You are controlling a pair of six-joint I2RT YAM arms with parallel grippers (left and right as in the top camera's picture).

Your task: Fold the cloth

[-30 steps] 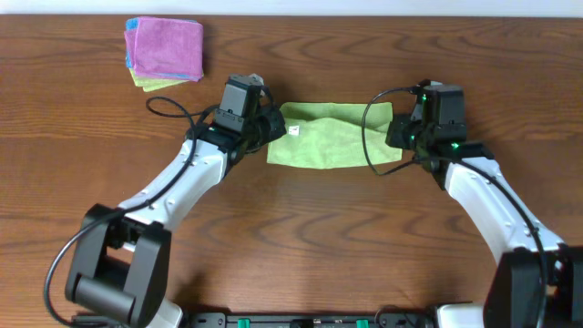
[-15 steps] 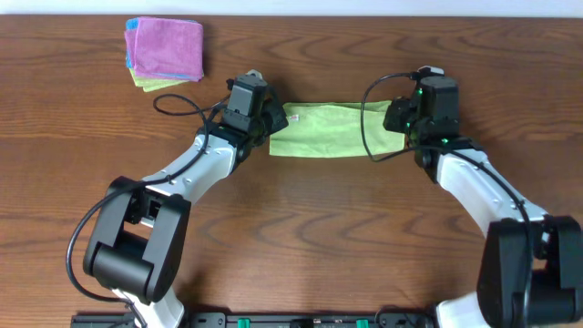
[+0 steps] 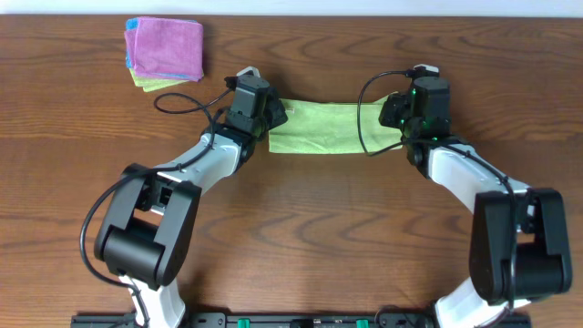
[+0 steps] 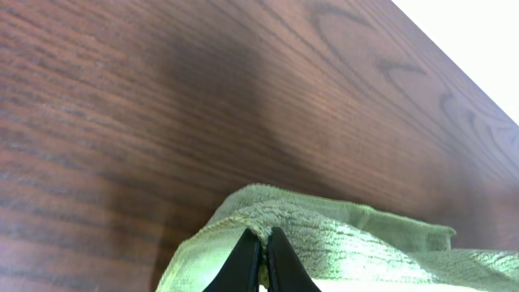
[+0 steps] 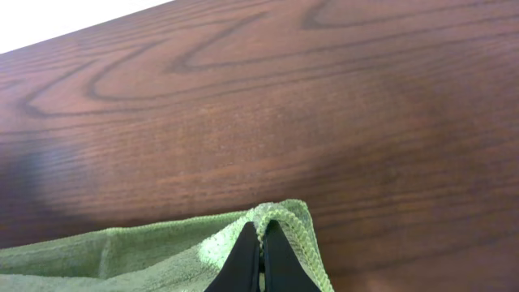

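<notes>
A green cloth (image 3: 321, 128) lies folded into a long strip on the wooden table, stretched between my two grippers. My left gripper (image 3: 271, 116) is shut on the cloth's left corner; in the left wrist view its fingertips (image 4: 259, 242) pinch the cloth's edge (image 4: 349, 235). My right gripper (image 3: 390, 113) is shut on the cloth's right corner; in the right wrist view its fingertips (image 5: 258, 235) pinch the hemmed edge (image 5: 162, 247). Both held corners sit near the cloth's far edge.
A stack of folded cloths (image 3: 164, 50), pink on top with blue and yellow-green beneath, lies at the far left of the table. Black cables loop beside both wrists. The table's far edge (image 4: 454, 57) is close behind the cloth.
Both grippers have carried the held corners away from me toward the far edge. The cloth has gone from a wider, rumpled shape to a narrower flat strip.
</notes>
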